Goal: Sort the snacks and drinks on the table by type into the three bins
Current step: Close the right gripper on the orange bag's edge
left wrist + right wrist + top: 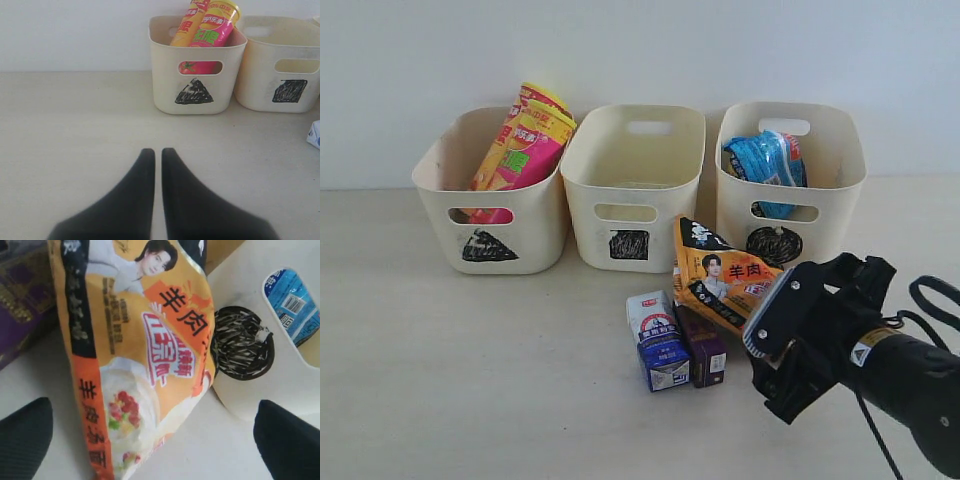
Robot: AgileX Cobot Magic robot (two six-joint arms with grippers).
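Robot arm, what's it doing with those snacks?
It's sorting snacks and drinks into three bins. The right claw is open around the orange bag, in front of the circle bin. Two canisters are in the triangle bin, a blue bag in the circle bin. The square bin looks empty; two cartons wait on the table. The left claw is shut, holding nothing.

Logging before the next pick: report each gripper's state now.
Left gripper: shut, holding nothing.
Right gripper: open, holding nothing; the orange-black bag lies just ahead, ungripped.
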